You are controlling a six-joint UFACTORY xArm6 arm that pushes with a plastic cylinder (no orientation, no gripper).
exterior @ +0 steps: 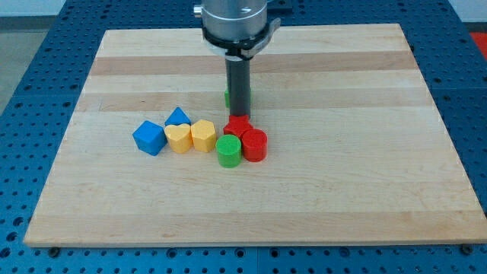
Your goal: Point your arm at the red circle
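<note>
Your tip (239, 114), no fingers to tell, sits up-left of the red circle (254, 144) mid-frame; maybe touching another red block (237, 125), so nudge down-right slow.

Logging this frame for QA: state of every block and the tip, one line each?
my tip: down at the board, just above the red blocks in the view
red circle: upright, touching green circle
other red block: behind red circle, star-shaped
green circle: upright
green block: mostly hidden behind rod
yellow blocks: side by side
blue blocks: resting flat
</note>
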